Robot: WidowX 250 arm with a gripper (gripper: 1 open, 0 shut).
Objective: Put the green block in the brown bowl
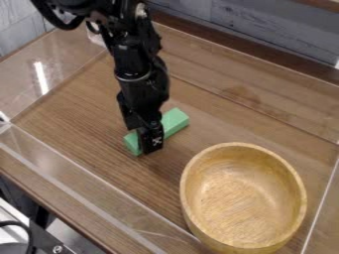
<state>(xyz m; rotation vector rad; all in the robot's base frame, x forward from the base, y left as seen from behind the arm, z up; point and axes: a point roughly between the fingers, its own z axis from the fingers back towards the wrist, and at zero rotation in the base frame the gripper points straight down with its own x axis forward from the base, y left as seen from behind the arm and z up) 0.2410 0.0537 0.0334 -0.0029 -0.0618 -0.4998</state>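
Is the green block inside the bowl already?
No, the green block lies on the wooden table under the gripper, apart from the brown bowl, which has nothing in it.

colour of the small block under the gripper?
Bright green, plain matte: the small rectangular green block, seen in the only camera view.

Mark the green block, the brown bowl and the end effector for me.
green block (173,121): camera view, on its exposed right end.
brown bowl (207,160): camera view, on its thick upper-left rim.
end effector (149,137): camera view, midway between its fingertips.
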